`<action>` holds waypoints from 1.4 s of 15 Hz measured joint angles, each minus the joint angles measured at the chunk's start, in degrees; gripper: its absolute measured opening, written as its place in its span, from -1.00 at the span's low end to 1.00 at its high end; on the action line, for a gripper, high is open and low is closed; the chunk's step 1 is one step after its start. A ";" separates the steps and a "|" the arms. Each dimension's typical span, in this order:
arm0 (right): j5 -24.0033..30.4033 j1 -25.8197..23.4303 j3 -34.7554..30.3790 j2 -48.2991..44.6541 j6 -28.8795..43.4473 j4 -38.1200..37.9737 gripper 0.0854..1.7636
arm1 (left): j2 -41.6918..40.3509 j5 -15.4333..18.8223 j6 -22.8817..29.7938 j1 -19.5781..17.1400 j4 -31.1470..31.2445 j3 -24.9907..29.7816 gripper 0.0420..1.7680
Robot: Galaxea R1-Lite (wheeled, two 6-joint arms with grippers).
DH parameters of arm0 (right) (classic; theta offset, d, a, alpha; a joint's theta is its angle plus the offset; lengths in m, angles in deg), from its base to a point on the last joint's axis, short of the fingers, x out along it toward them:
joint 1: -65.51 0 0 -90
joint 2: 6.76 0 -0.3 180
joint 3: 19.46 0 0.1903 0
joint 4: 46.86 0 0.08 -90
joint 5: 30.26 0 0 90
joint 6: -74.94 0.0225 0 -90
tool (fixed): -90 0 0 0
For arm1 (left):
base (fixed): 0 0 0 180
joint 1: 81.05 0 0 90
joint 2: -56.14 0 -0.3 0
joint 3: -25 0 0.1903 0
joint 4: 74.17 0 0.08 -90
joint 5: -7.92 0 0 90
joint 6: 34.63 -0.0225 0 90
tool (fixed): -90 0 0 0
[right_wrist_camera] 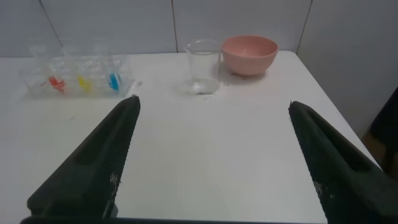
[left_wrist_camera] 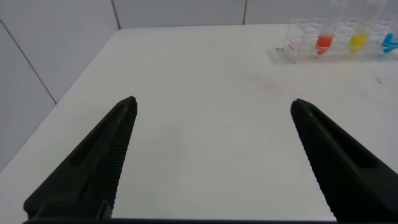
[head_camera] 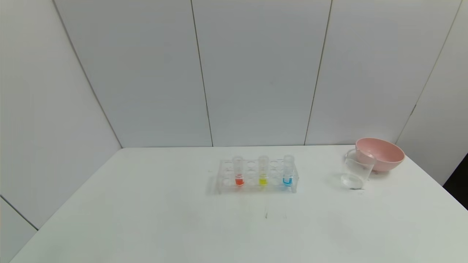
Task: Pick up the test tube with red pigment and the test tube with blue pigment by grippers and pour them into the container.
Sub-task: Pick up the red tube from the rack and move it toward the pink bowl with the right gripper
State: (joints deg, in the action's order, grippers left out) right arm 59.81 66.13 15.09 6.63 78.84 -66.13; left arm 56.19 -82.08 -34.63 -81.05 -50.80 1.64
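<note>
A clear rack point(head_camera: 256, 176) stands mid-table and holds three tubes upright. The test tube with red pigment point(head_camera: 238, 171) is at its left end, a yellow one point(head_camera: 263, 171) in the middle, and the test tube with blue pigment point(head_camera: 288, 171) at its right end. The container point(head_camera: 356, 173), a clear beaker, stands to the right of the rack. Neither arm shows in the head view. My left gripper point(left_wrist_camera: 213, 102) hangs open over bare table, well short of the rack point(left_wrist_camera: 336, 42). My right gripper point(right_wrist_camera: 212, 101) is open too, short of the beaker point(right_wrist_camera: 203, 66), with nothing between its fingers.
A pink bowl point(head_camera: 380, 153) sits just behind the beaker near the table's right edge. White wall panels close off the back and left. The table point(head_camera: 146, 219) drops away at the right, close to the bowl.
</note>
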 joint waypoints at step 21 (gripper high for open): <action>-27.71 32.80 2.80 96.01 2.26 84.47 0.94 | 0.00 0.00 0.00 0.00 0.00 0.00 1.00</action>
State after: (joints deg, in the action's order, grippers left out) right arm 32.10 98.94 17.90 102.64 81.09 18.33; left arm 56.19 -82.08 -34.63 -81.05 -50.80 1.64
